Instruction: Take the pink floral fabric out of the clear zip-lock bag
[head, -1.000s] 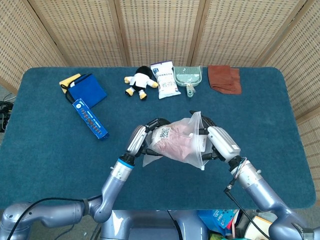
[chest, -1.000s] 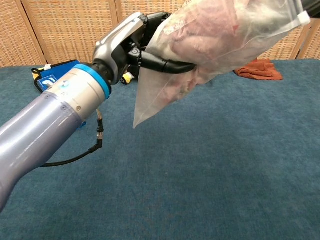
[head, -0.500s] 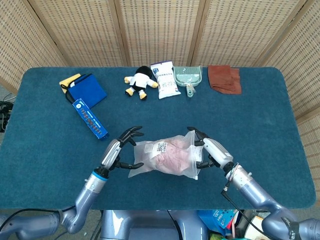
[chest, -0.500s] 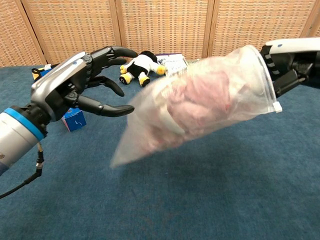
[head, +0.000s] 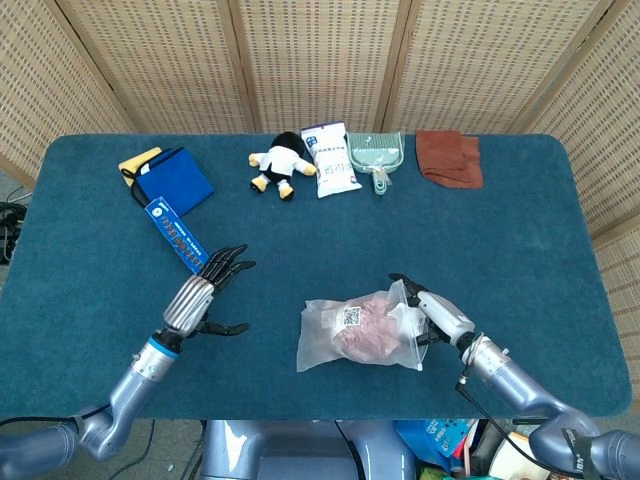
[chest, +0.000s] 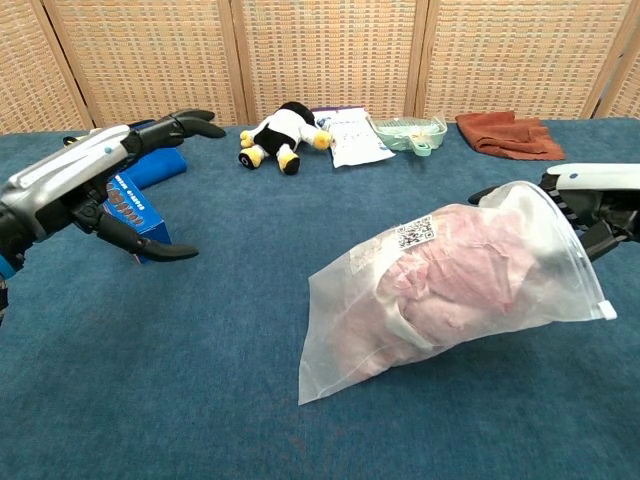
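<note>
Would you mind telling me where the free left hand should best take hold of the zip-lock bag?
Probably the bag's flat bottom corner nearest the left hand, approached from the robot's left. The right hand holds the zipper end, and that corner looks thin, free of the fabric.

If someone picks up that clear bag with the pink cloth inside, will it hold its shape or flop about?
Probably floppy: the clear zip-lock bag sags where its corner rests on the table. Likely light, since the pink floral fabric inside looks soft and bunched. The glossy film may be slippery.
</note>
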